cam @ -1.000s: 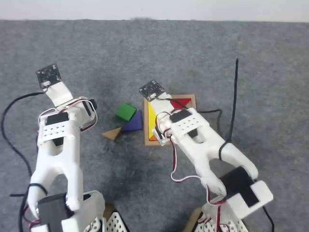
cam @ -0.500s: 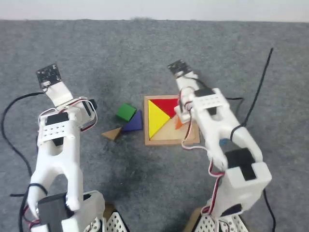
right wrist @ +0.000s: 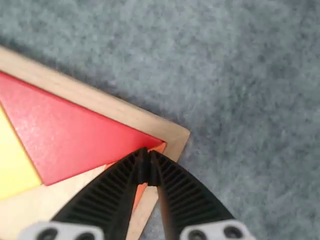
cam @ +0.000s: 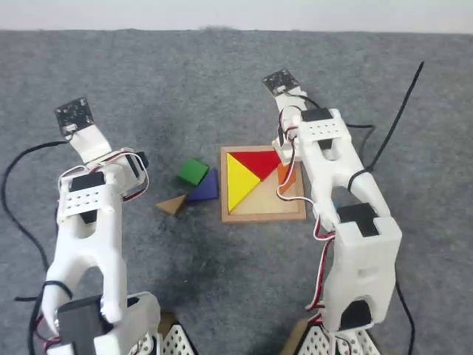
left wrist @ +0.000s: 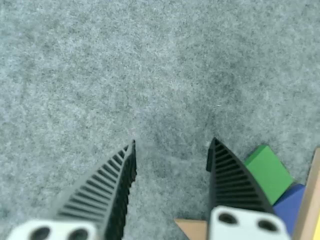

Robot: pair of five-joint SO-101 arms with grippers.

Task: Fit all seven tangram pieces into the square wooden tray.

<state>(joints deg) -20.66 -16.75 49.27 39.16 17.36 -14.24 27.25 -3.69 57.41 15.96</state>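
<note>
**Entry: orange piece carried across to the tray's right side**

**Change.** A second ago the right arm lay over the left half of the tray (cam: 262, 217), with a sliver of orange at the tray's near left corner. It has since swung across. The right gripper (right wrist: 147, 162) now sits at the far right corner, and the orange piece (cam: 287, 177) has travelled with it to the right rim. The left arm has not shifted.

**Right fingers.** Pressed together tip to tip, with the tips at the red triangle's (cam: 259, 161) corner. Orange shows just beneath them. Whether they pinch the piece or merely push it cannot be told.

**Left gripper** (left wrist: 173, 145). Its fingers (left wrist: 117, 185) are spread apart with nothing between them. It hangs over bare desk (cam: 148, 89) beside the green block (cam: 193, 171).

**In tray.**
- The red triangle lies along the far edge.
- The yellow triangle (cam: 238, 181) lies along the left edge, touching the red.
- The orange piece is at the right edge and lies flat inside the rim, against the red.

**Outside tray.** All three lie on the desk just left of the tray.
- The green block.
- The blue piece (cam: 205, 188), touching the green block.
- The tan triangle (cam: 171, 204).

**Meaning for the task.** Two pieces are settled and a third is being placed. The bare wood in the near right portion must still take the rest. The orange piece already lies flat against the red.
</note>
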